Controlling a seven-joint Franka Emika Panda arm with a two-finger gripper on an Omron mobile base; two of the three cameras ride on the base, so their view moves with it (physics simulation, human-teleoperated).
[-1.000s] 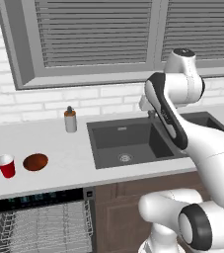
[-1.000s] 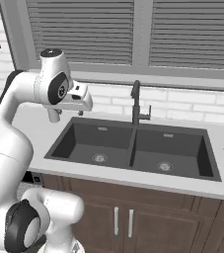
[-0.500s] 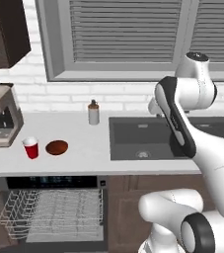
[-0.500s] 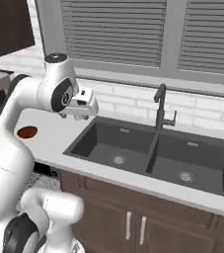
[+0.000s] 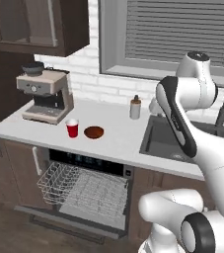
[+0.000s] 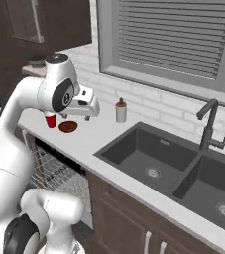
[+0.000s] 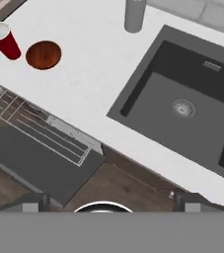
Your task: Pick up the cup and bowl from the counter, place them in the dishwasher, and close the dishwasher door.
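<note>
Small red tapered plastic cup [image 5: 72, 128] upright on long white smooth surface [image 5: 118, 141], shallow round reddish-brown bowl [image 5: 93, 132] just beside it. Tool [image 6: 86, 105] hangs high over surface, nothing held; fingers spread apart. Dishwasher's pale grey wire rack [image 5: 81, 190] pulled out over lowered dark door [image 7: 29, 165].

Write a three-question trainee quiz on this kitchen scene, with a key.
1. True or false: the cup stands in the dishwasher rack.
2. Which lies closer to the sink: cup or bowl?
3. The dishwasher door is: A) shut B) folded down open C) missing.

Key
1. False; it stands on the counter.
2. The bowl.
3. B; the rack is pulled out over it.
</note>
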